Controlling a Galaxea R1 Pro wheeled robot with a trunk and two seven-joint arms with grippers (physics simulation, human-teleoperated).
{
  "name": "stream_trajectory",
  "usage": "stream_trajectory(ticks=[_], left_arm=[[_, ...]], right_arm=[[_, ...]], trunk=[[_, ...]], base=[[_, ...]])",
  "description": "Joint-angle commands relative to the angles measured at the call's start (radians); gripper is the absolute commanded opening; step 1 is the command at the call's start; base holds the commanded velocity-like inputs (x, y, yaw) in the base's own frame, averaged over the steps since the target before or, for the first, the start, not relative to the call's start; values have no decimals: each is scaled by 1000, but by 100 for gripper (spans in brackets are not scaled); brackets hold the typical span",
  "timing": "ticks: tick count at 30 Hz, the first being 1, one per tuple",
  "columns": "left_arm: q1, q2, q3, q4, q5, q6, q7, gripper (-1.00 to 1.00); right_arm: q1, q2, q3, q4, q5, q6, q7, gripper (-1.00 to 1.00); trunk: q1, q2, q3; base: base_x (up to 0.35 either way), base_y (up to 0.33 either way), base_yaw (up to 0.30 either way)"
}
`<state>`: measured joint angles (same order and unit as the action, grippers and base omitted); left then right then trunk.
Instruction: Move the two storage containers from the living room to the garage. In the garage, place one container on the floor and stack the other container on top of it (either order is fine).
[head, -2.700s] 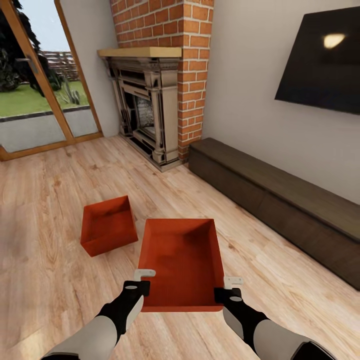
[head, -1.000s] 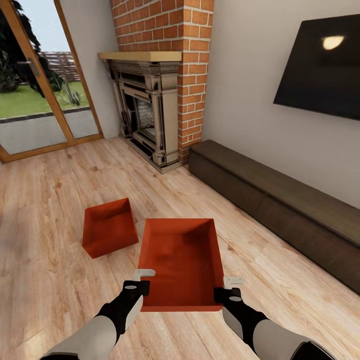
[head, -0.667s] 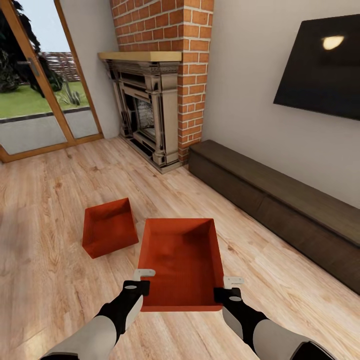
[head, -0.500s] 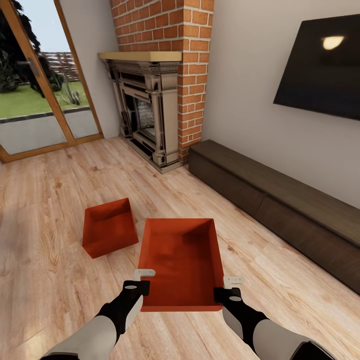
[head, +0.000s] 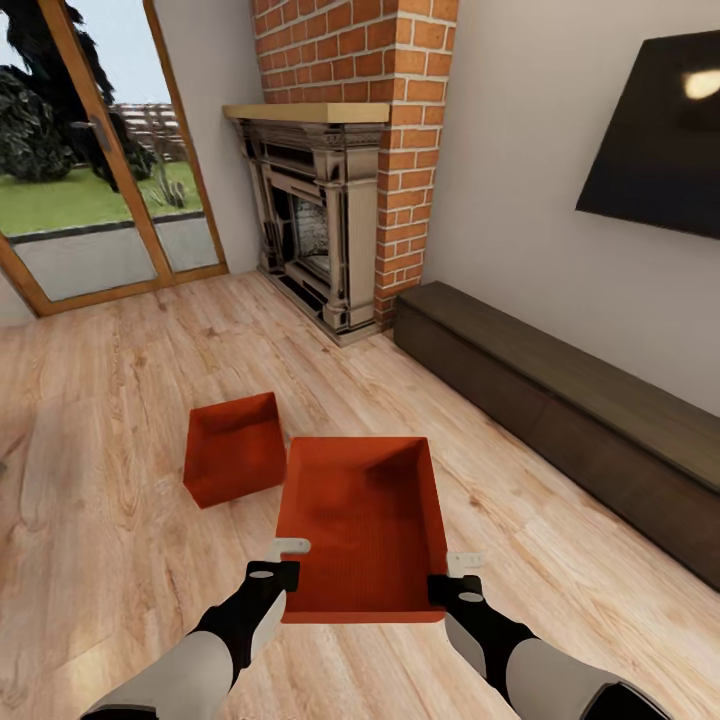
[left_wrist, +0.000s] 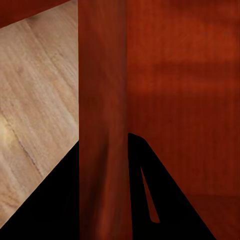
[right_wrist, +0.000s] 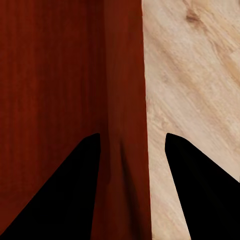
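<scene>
Clamping both grippers on the held container, camera has swung left.

The light wood-plank floor carries a small orange-red open-top rectangular bin, lying ahead of the left hand and slightly to its outer side. A long dark-brown low wooden cabinet stands on the planks beyond the right hand.
</scene>
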<state>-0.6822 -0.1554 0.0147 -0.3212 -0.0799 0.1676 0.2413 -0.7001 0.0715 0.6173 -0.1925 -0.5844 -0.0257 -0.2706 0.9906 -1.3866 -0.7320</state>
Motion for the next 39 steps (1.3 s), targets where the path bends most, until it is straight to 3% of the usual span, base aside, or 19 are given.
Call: stream_trajectory(ticks=[1,12,39], left_arm=[[0,0,17,1,-17,10,12,-100],[0,1,17,1,-17,9,8,-100],[0,5,19,1,-17,1,22,-100]], right_arm=[[-1,-1,-13,-2,16,-5,-25,-100],[-1,-2,-16,-2,16,-7,-27,-100],[-1,-1,-14,-2,17,-8,-29,-100]], trunk=[[0,0,-1],[0,0,-1],[0,0,-1]], base=[[0,0,229],[0,0,65],[0,0,295]])
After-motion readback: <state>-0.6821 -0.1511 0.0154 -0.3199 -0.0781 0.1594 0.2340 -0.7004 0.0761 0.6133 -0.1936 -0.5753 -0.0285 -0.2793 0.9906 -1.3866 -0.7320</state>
